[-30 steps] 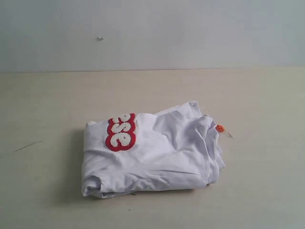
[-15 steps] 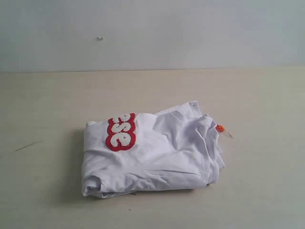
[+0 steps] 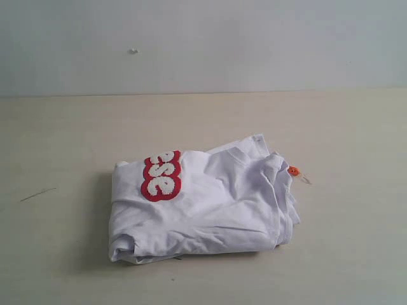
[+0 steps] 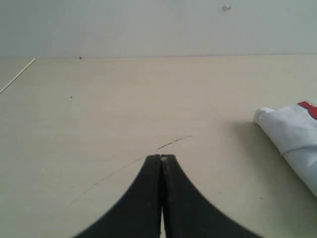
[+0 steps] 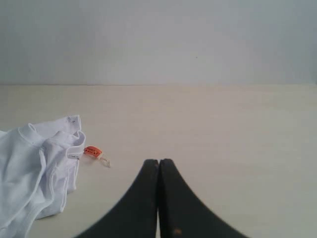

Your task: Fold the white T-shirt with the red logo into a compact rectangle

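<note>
The white T-shirt (image 3: 203, 203) lies folded into a thick rough rectangle in the middle of the beige table. Part of the red logo (image 3: 161, 176) shows on its top left, a few white letters with a red border. The orange neck tag (image 3: 293, 171) sticks out at its right edge. No gripper appears in the exterior view. In the left wrist view my left gripper (image 4: 161, 157) is shut and empty above bare table, apart from the white T-shirt (image 4: 292, 139). My right gripper (image 5: 158, 161) is shut and empty too, beside the white T-shirt (image 5: 34, 163) and the orange neck tag (image 5: 92, 151).
The beige table (image 3: 343, 127) spreads on all sides of the shirt. A pale wall (image 3: 203, 44) rises behind it. A thin dark scratch (image 4: 173, 143) marks the tabletop ahead of the left gripper.
</note>
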